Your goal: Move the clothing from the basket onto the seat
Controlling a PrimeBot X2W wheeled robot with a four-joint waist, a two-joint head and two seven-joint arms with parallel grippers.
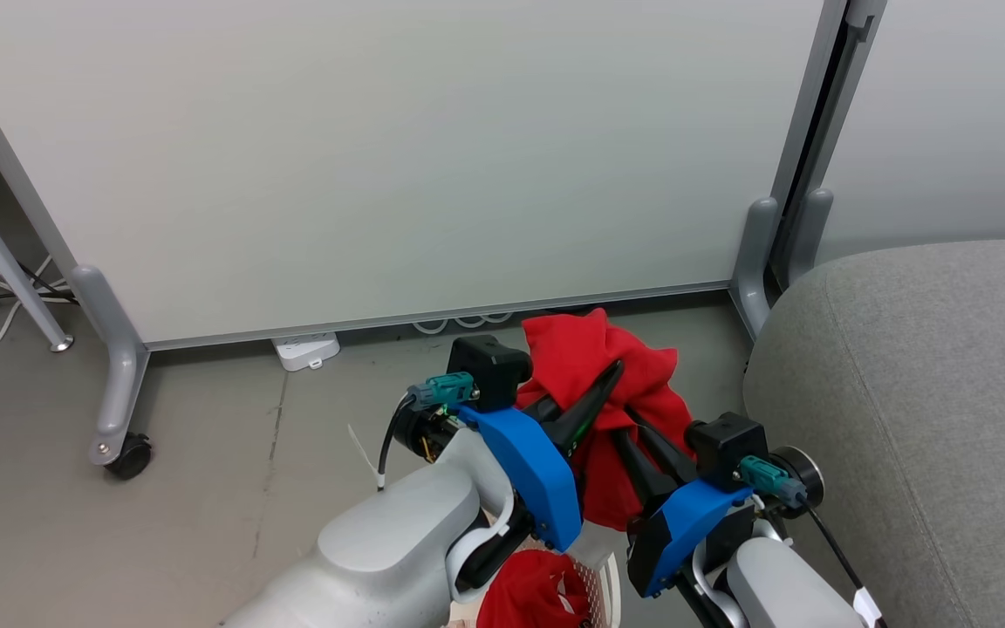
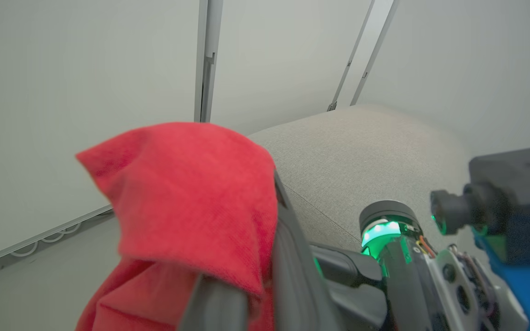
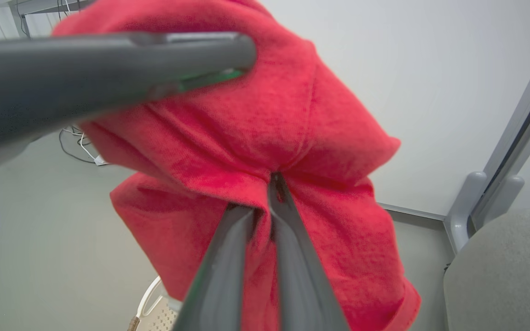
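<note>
My left fingers (image 1: 594, 397) and right fingers (image 3: 292, 257) are both clenched on the red garment (image 1: 572, 358), held above the basket (image 3: 161, 315). It looks light and limp. Bunched folds seem the surest hold, since loose ends will drape.

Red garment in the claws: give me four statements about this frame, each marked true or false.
1. The left claw and right claw are both shut on the plain red garment. True.
2. The garment rests on the seat. False: it hangs in the air beside the seat.
3. A second red garment sits in the basket. True.
4. The seat is on the robot's left. False: it is on its right.
</note>
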